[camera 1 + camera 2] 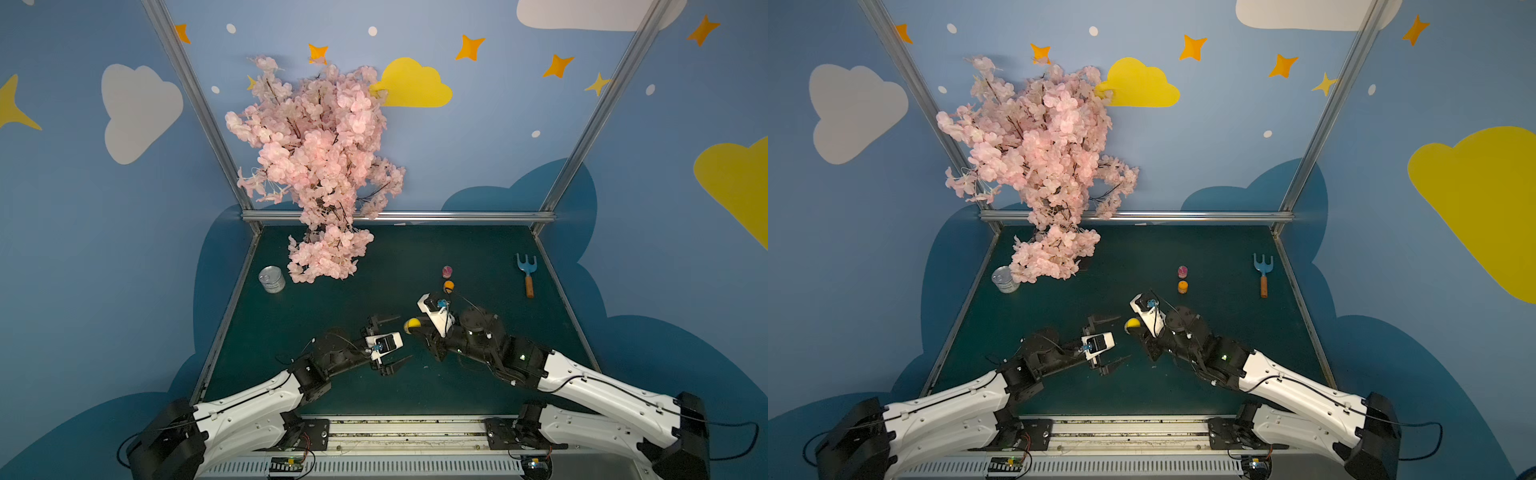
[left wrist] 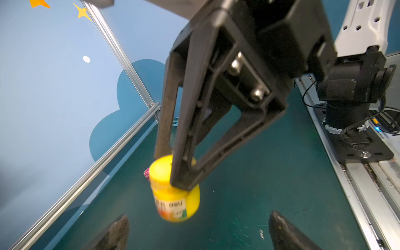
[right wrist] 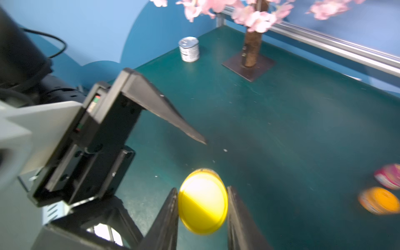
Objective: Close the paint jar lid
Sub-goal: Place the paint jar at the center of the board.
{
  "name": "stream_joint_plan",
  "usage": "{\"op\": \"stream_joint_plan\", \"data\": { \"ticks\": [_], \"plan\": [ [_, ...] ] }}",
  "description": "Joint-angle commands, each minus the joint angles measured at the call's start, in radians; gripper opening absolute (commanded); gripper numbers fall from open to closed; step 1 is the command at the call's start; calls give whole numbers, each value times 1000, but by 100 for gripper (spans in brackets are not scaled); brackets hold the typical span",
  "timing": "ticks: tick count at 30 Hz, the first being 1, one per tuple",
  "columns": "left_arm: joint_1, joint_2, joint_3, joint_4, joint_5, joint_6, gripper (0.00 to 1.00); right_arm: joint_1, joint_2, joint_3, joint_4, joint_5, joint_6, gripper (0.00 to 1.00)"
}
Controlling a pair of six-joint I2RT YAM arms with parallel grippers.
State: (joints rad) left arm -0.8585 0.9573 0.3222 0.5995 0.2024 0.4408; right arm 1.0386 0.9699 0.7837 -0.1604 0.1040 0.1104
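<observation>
Count first: three small paint jars out here, one yellow, one orange, one pink. Add one tin can, one toy rake, one blossom tree and two tools.

The yellow paint jar [image 1: 411, 325] is the one in play, mid-desk between the two arms. The right tool [image 3: 202, 188] is clamped on it, one finger pressed to each side just below the cap. From the right wrist the yellow lid [image 3: 202, 203] faces the camera and sits on the jar's mouth. Whether it is fully tight, I can't tell. From the left wrist the jar leans over, label showing, and blur hides whether its base touches the desk [image 1: 415, 249].

The left tool [image 1: 406, 336] has its fingers spread as wide as they go and is gripping nothing. The jar lies just ahead of the gap between its tips, and neither tip touches it.

Behind the action, the orange jar [image 1: 448, 286] and the pink jar [image 1: 447, 272] stand upright just beside each other, pink farther back. The rake [image 1: 527, 274] lies flat near the desk's right edge, blue tines pointing away. The tin can [image 1: 272, 279] stands at the left edge, beside the blossom tree [image 1: 320, 166].
</observation>
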Motion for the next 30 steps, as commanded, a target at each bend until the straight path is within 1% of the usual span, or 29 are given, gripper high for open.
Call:
{"op": "stream_joint_plan", "data": {
  "ticks": [1,3,5,6,8,9,10,11,13,14,15,19,20,22,24,26,30],
  "plan": [
    [1,15,-27,70,-47,-25,100,-26,-32,70,-147,158,34,0],
    [4,46,-26,100,-71,-69,100,-48,-40,88,-227,233,67,0],
    [5,86,5,71,-91,-122,100,-84,-52,90,-284,287,91,0],
    [7,106,38,13,-84,-149,100,-112,-59,85,-310,298,105,0],
    [5,147,123,-137,-13,-143,100,-170,-77,77,-338,286,119,0],
    [6,170,155,-181,15,-134,100,-198,-85,74,-352,287,122,0],
    [5,194,170,-172,15,-143,100,-230,-89,72,-365,292,122,0],
    [6,222,168,-132,-12,-162,100,-261,-88,72,-373,290,116,0],
    [6,290,157,-12,-131,-229,100,-347,-71,70,-381,256,104,0],
    [6,330,162,30,-192,-268,100,-396,-58,69,-376,219,103,0],
    [5,366,177,40,-220,-291,100,-437,-46,60,-356,189,101,0],
    [3,466,257,-5,-245,-376,100,-566,45,37,-263,95,66,0],
    [3,480,275,-36,-228,-375,100,-585,74,36,-247,89,62,0],
    [0,504,297,-86,-142,-313,100,-624,137,38,-219,54,50,0],
    [-6,511,289,-93,-96,-260,100,-653,184,36,-168,30,37,0],
    [-6,516,288,-89,-96,-253,100,-681,228,43,-123,-16,22,0],
    [-10,554,317,-107,-133,-256,100,-709,348,116,-108,-48,-13,0]
  ]
}}
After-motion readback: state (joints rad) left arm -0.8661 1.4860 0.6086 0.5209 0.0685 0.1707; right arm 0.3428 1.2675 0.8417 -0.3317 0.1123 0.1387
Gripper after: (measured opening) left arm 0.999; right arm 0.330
